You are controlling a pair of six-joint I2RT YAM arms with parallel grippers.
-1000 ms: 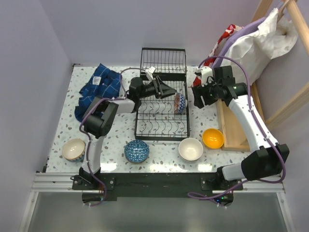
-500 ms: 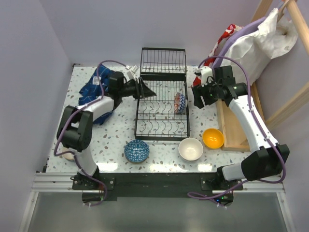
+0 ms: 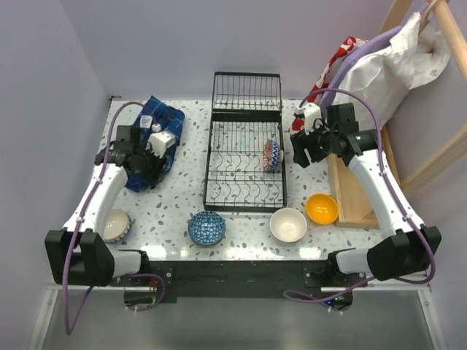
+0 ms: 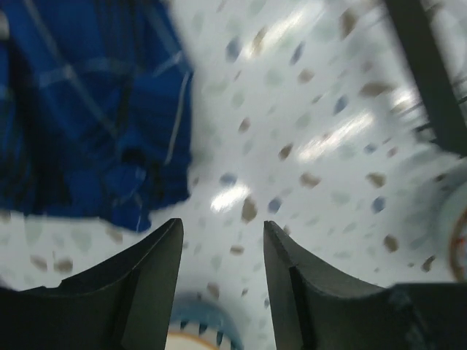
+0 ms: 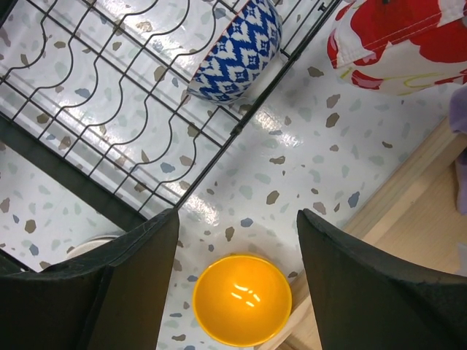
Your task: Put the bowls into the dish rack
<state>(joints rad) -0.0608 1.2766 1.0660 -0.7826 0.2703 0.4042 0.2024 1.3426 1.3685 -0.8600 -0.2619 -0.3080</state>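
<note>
While one patterned bowl (image 3: 271, 154) stands on edge between the tines at the right side of the dish rack (image 3: 246, 109), four more sit on the speckled surface (image 3: 182, 197) near its front end: cream bowl (image 3: 113, 224), blue bowl (image 3: 206, 227), white bowl (image 3: 288, 224), orange bowl (image 3: 322, 208).

- Left tool (image 3: 146, 162): over the edge of the blue cloth (image 3: 157, 117), well left of the rack. Fingers moderately apart, nothing between them.
- Right tool (image 3: 301, 152): raised just beside the rack's right side, fingers spread, empty. Its wrist view looks down on the orange bowl.

Step, as judged: between loads, one bowl racked, none in hand.

Next move likely calls for dropping a tool onto a bowl rim, one finger inside and one outside, then tipping the bowl upright into a free tine row. Orange suits the right tool, cream the left.
</note>
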